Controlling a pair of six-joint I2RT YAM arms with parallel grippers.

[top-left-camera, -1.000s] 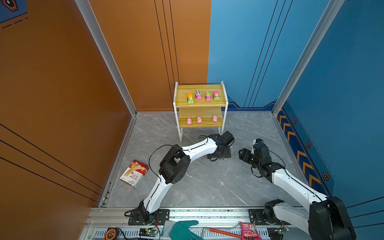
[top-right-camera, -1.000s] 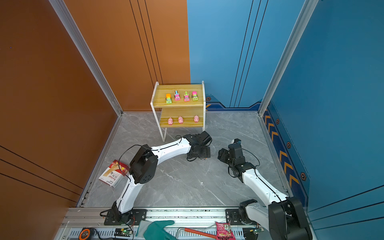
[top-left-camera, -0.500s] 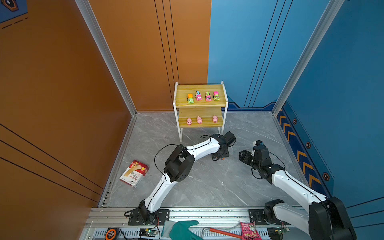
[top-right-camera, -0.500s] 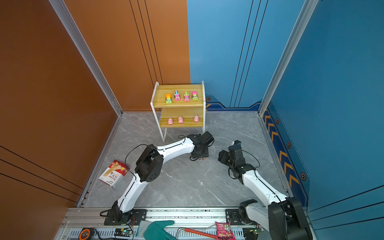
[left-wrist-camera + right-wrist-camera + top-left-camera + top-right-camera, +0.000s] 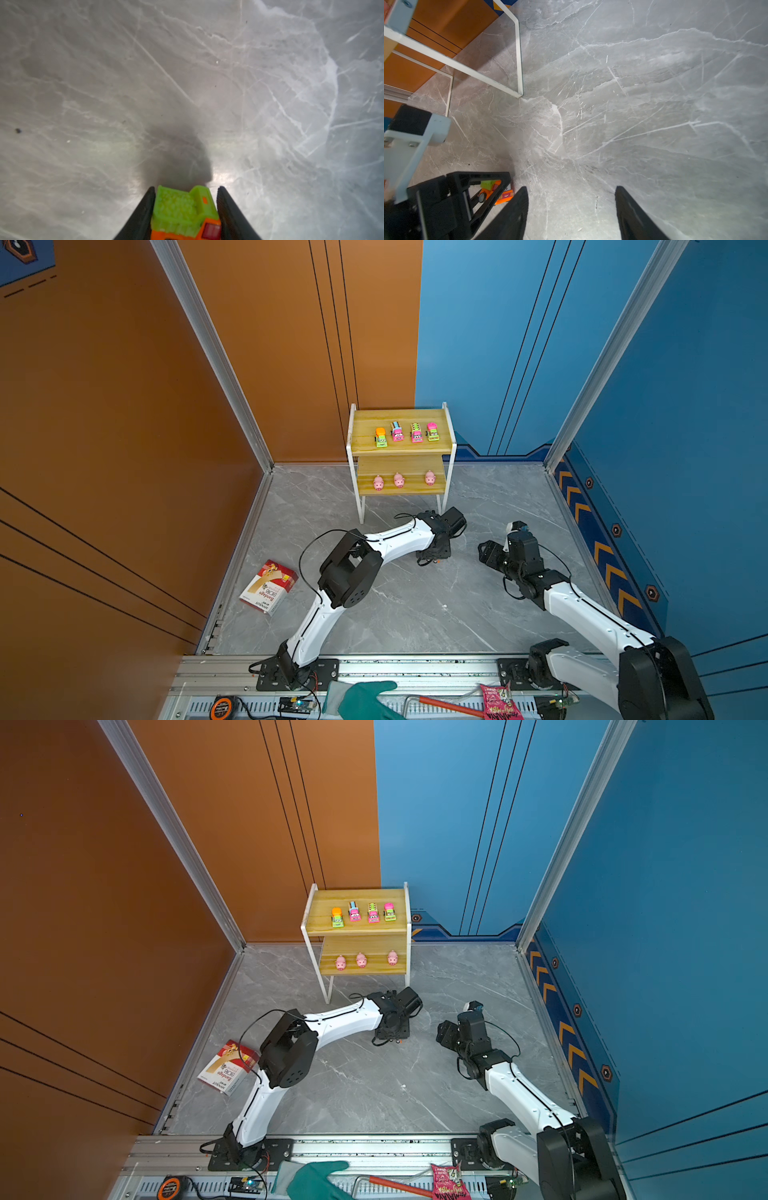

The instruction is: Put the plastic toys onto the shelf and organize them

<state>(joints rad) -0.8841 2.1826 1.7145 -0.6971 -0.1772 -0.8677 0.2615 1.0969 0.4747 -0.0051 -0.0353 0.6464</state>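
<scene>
A green and orange toy truck (image 5: 180, 209) stands on the grey floor between the fingers of my left gripper (image 5: 186, 189), which is shut on its sides. In both top views that gripper (image 5: 434, 558) points down just in front of the shelf (image 5: 365, 427). Several trucks (image 5: 397, 432) line the top board and three pink pigs (image 5: 399, 480) the lower one. My right gripper (image 5: 571, 188) is open over bare floor, to the right of the left one (image 5: 392, 1038). The right wrist view shows the held truck (image 5: 490, 187) inside the left gripper's frame.
A red and white bandage box (image 5: 269, 587) lies by the left wall. A teal glove (image 5: 361, 697), a tape measure (image 5: 220, 707), a red-handled tool (image 5: 449, 705) and a pink snack packet (image 5: 496, 701) sit on the front rail. A white shelf leg (image 5: 520, 62) stands near both grippers.
My left gripper has gone from wide open to shut on the truck on the floor. The right arm has stayed still.
</scene>
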